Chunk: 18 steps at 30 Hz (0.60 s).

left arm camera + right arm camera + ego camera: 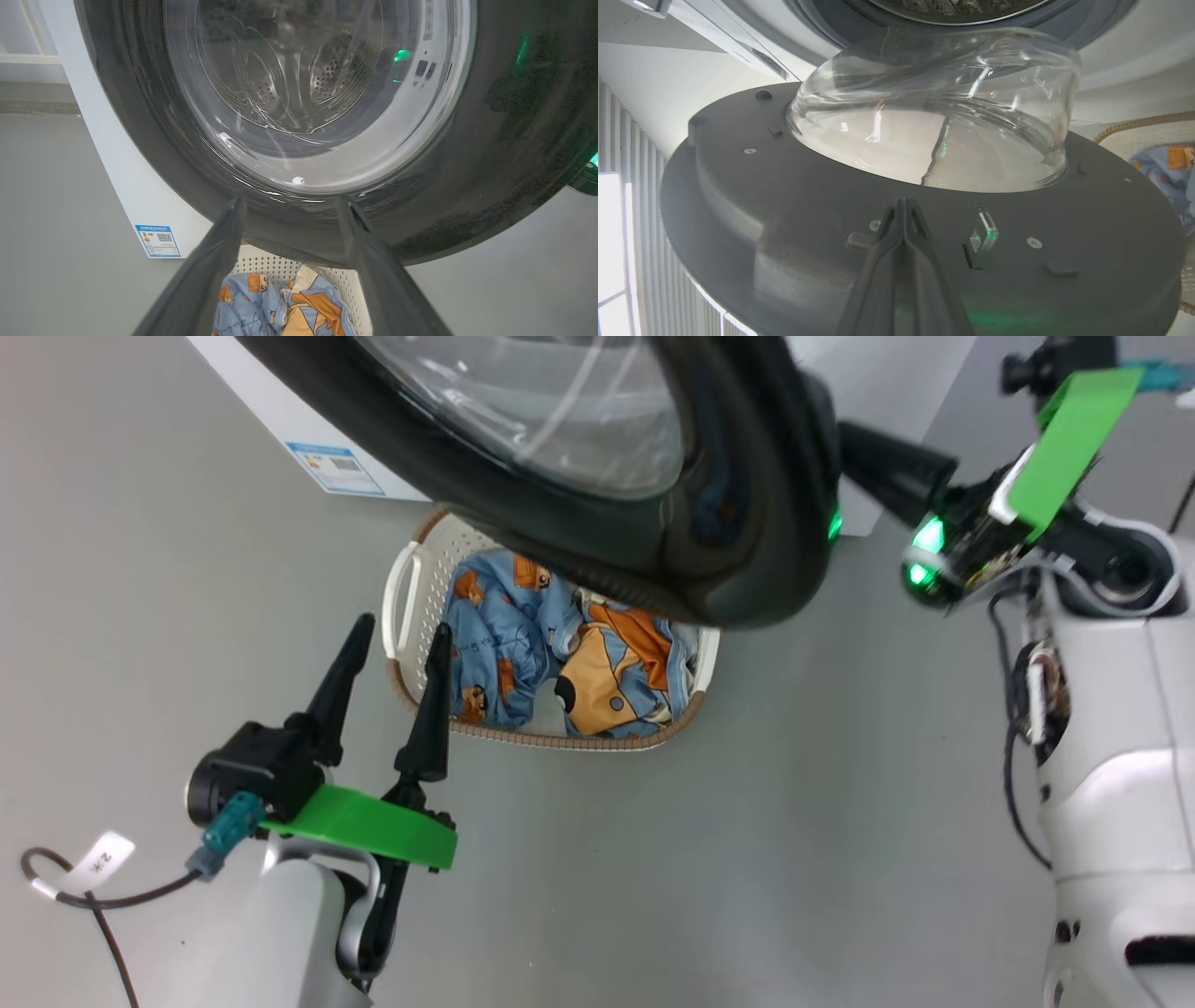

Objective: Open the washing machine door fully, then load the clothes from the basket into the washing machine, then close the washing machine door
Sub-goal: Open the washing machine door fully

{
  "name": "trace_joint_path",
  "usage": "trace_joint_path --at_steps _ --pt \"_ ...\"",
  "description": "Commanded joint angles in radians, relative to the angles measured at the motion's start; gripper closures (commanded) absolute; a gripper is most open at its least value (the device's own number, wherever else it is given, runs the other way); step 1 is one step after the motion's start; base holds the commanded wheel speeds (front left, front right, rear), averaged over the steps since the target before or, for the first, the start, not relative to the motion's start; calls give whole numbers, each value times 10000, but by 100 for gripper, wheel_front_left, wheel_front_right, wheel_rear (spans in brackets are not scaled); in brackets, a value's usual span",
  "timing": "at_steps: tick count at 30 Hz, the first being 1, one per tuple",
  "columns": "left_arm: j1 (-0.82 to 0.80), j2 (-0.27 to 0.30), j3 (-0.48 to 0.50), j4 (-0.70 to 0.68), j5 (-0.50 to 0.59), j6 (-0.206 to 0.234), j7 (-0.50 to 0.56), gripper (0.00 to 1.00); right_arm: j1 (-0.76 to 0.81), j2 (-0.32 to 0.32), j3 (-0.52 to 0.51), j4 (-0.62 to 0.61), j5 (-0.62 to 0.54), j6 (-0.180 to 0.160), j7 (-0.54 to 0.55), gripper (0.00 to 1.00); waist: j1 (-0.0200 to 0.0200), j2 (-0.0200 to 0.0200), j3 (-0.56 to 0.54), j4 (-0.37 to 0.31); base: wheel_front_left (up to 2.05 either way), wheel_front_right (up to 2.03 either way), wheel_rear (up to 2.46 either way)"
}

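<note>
– Grippers?
– Two. Left gripper [403,623] spread, empty, below the washing machine door [747,523]. Right gripper [903,205] pinched closed, empty, at that door's inner face.
– Containers?
– One basket [411,588] under the door, holding blue cartoon-print clothes [504,635]; pieces uncountable.

1. The basket [425,607] stands on the floor [794,803], in front of the washing machine [271,420].
2. The clothes [523,653] lie in the basket.
3. The washing machine door [747,560] hangs above the basket and covers its far end in the head view.
4. The left gripper [403,625] is at the basket's left end.
5. The right gripper [903,201] is at the door's right edge, tips at its inner face.
</note>
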Motion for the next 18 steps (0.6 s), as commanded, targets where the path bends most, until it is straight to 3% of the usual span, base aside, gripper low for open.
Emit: trace_joint_path --at_steps 1,18 --pt "169 223 347 -161 -32 7 -93 0 298 330 486 -404 256 16 -87 100 -1 0 -171 33 0 0 0" --pt "801 223 252 150 122 -36 -93 0 1817 332 3609 -383 2749 16 -1643 100 -1 0 -1303 138 0 0 0"
